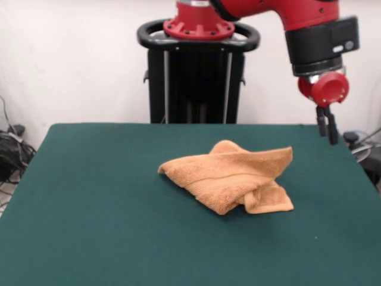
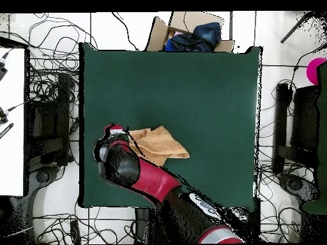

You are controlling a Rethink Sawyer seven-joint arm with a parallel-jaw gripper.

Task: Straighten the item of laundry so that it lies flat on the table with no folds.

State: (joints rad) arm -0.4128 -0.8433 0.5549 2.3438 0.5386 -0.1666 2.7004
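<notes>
Lying crumpled on the table (image 1: 89, 208), the item of laundry (image 1: 229, 179) is an orange-tan terry towel folded over itself into a rough wedge; in the front view its long axis runs across the picture, one narrow corner pointing left and the broader, raised edge at the right, with a loose flap doubled under at the lower right; a woven band crosses the upper layer along that same axis; in the overhead view the towel (image 2: 159, 145) sits in the lower left part of the green top, its far corner pointing toward the lower right, its left edge partly covered by the arm; the gripper (image 1: 327, 125) hangs above the table's far right side in the front view, apart from the cloth and holding nothing; its two thin dark fingers point down and stand wide apart, with a clear gap between them; the red and black arm (image 2: 144, 175) reaches in over the table; a cardboard box (image 2: 191, 32) with dark cloth inside stands beyond the table's top edge in the overhead view; cables (image 2: 51, 83) trail over the floor.
</notes>
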